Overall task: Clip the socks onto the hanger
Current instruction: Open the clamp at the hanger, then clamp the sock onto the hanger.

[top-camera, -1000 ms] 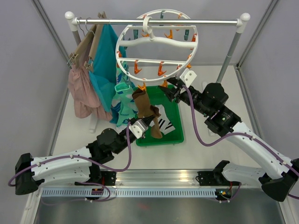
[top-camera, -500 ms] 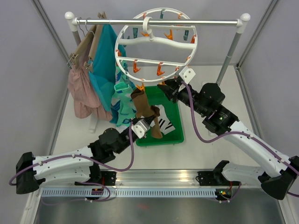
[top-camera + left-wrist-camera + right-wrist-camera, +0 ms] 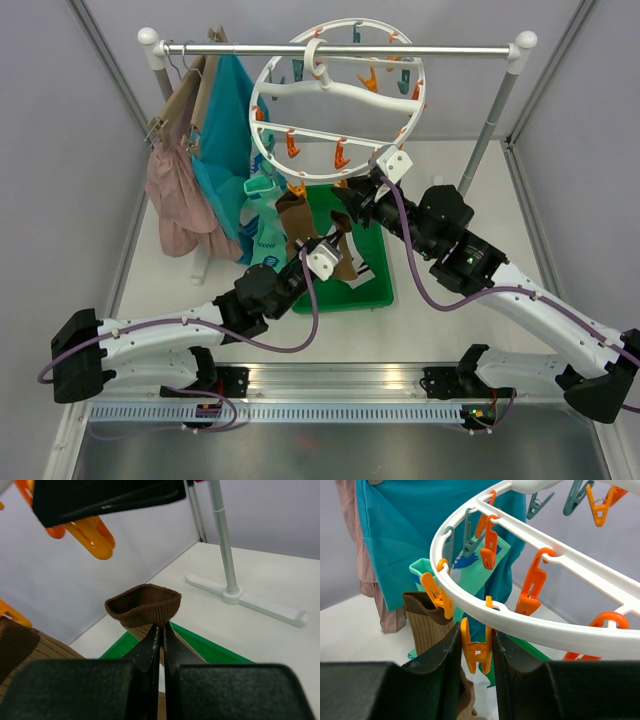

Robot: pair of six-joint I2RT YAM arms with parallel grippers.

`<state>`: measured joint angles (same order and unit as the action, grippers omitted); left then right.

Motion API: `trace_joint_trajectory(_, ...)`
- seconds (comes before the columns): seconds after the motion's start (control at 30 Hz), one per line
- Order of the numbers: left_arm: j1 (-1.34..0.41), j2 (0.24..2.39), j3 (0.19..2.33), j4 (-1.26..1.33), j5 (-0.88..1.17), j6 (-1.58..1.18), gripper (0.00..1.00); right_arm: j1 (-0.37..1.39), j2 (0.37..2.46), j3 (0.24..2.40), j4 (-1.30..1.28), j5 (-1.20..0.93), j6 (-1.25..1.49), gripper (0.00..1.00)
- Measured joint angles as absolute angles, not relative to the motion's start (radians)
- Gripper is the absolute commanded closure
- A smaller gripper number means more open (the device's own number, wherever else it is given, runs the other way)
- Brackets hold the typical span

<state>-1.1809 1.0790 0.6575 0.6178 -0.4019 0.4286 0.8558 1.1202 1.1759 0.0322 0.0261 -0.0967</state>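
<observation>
The brown sock [image 3: 145,605] is off the table, pinched by its cuff between the fingers of the left gripper [image 3: 160,630]. The fingers are pressed together on the fabric, and the open cuff stands up just above the fingertips. It sits over the green bin [image 3: 375,285], below the near rim of the hanger [image 3: 530,625].

A second brown sock [image 3: 427,627] already hangs from that rim, held at its cuff by a neighbouring peg [image 3: 435,590]. Its ribbed leg points down toward the bin. Just beside that peg on the same rim is an orange peg [image 3: 472,647]. The right gripper [image 3: 476,632] is clamped on it, with one finger against each side (the peg's lower end is hidden between them). In the left wrist view a black finger of the right gripper shows at the top, above the raised cuff.

A mint-and-white patterned sock [image 3: 265,235] also hangs from the ring, on the far side of the clipped brown one. The ring hangs tilted from the rail [image 3: 450,47] by its top hook. To its left on the same rail hang a teal garment [image 3: 228,120] and a pink garment [image 3: 170,195]. The bin rests on the white table [image 3: 350,335] between the two arms.
</observation>
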Motion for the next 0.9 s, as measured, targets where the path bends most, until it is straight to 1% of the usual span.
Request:
trace_joint_trajectory(0.33,-1.17,1.1,0.703,0.667,-0.427,0.433,0.98,0.86,1.12,1.181,0.018,0.084,-0.089,1.0)
trace_joint_trajectory(0.9,-1.151,1.131,0.731,0.673,-0.428,0.433,0.98,0.86,1.12,1.195,-0.001,0.087,-0.075,1.0)
